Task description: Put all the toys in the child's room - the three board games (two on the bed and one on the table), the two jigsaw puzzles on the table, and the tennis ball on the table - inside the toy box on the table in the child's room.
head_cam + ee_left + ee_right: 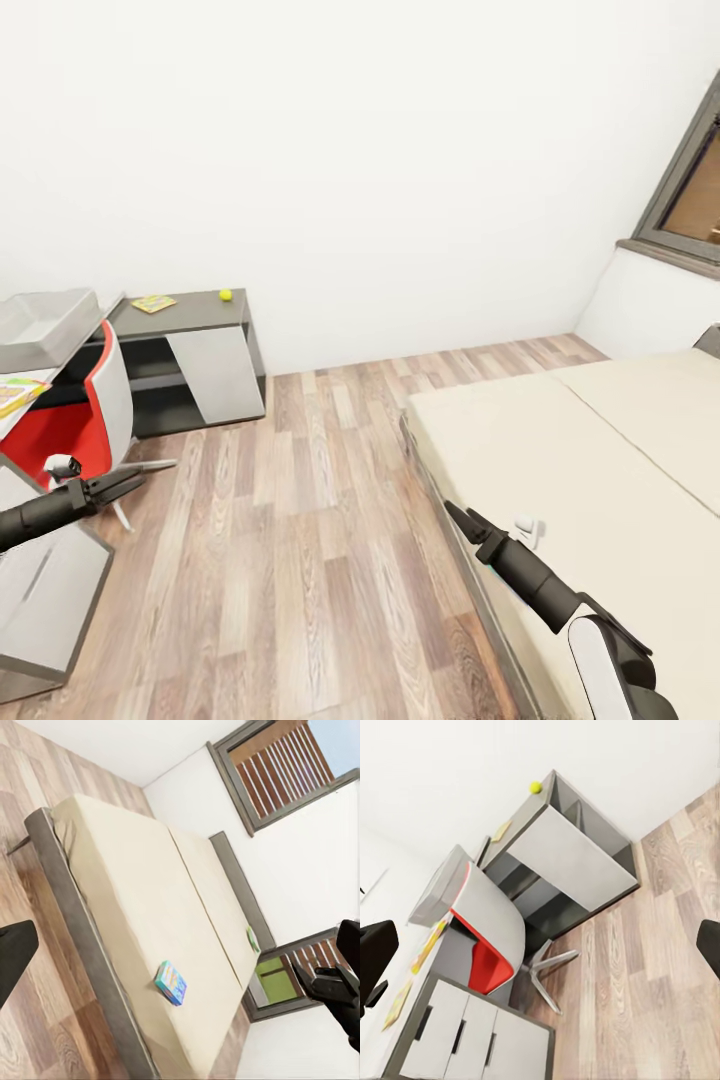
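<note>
Little looks done yet: the toy box (45,325) on the table (25,375) appears unfilled, the tennis ball (226,295) and a jigsaw puzzle (153,303) lie beyond it, a board game (171,982) waits on the bed (150,915) (both grippers, left (135,480) and right (458,520), empty, jaws parted).

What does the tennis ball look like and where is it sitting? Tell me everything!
The tennis ball is a tiny, bright yellow-green ball. It sits still on the dark grey top of the low cabinet, close to the white wall, near the far corner. It touches nothing but the cabinet top. A flat, colourful jigsaw puzzle lies apart from it on the same top. The right wrist view shows it too, at the cabinet's far edge. It is too small to show seams or fuzz.
</note>
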Motion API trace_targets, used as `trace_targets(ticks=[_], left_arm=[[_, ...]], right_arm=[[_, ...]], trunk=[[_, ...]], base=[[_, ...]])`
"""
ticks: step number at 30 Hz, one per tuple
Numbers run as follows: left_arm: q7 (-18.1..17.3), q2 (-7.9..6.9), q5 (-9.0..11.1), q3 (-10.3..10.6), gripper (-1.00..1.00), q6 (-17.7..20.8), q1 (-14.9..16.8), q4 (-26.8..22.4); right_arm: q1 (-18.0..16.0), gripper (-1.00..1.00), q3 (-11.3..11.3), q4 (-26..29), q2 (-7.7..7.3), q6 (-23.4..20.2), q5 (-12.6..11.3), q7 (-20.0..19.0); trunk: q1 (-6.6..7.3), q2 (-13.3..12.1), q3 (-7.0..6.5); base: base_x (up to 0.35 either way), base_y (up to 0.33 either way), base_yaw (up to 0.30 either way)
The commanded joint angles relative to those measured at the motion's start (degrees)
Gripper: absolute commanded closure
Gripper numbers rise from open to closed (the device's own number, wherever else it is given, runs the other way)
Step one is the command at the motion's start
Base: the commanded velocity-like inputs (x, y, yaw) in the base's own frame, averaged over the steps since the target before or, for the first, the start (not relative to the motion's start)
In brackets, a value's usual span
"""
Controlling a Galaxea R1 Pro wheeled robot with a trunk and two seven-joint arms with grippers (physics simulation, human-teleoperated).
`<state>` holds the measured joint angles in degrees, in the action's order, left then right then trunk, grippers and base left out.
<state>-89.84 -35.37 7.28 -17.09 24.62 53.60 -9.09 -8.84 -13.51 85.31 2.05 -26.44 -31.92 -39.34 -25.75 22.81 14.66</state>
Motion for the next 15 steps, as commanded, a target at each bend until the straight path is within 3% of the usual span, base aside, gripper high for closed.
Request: trace_targets(ticks=[1, 15], left_arm=[[-0.2, -0.05, 0.5, 0.5, -1.0, 0.6, 0.0, 0.0], [-0.2, -0.05, 0.5, 0.5, -1.0, 0.6, 0.0, 0.0]], right_arm=[[-0.1, -1.0, -0.1, 0.0, 0.08, -0.5, -0.3, -0.1], [-0.1, -1.0, -0.2, -0.7, 0.06, -0.5, -0.3, -0.1]], trunk=[[-0.03, 0.1, 0.05], [-0.03, 0.1, -0.74]], base=[[0.002, 0.281, -0.253], [0.0, 0.281, -0.251]])
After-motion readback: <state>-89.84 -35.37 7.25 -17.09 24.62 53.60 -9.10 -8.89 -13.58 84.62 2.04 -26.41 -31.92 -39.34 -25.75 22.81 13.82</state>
